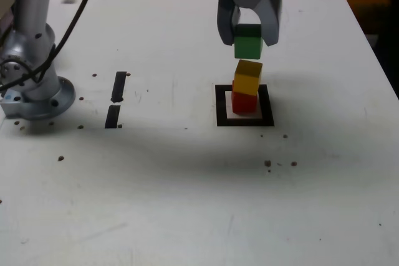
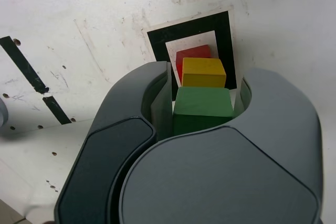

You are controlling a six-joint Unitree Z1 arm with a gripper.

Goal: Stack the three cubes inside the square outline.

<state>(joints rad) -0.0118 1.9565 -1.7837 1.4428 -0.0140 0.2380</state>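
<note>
Two gripper (image 1: 249, 37) fingers clamp the green cube (image 1: 248, 42) between them, above the yellow cube (image 1: 247, 76)

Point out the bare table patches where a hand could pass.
Free: the wide near stretch of the table, and the strip between the two black bars and the square outline. Crowded: the outline, with the yellow cube on the red cube and the tool holding the green cube above.

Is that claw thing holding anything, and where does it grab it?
Yes: the pincer holds the green cube by two opposite side faces.
</note>
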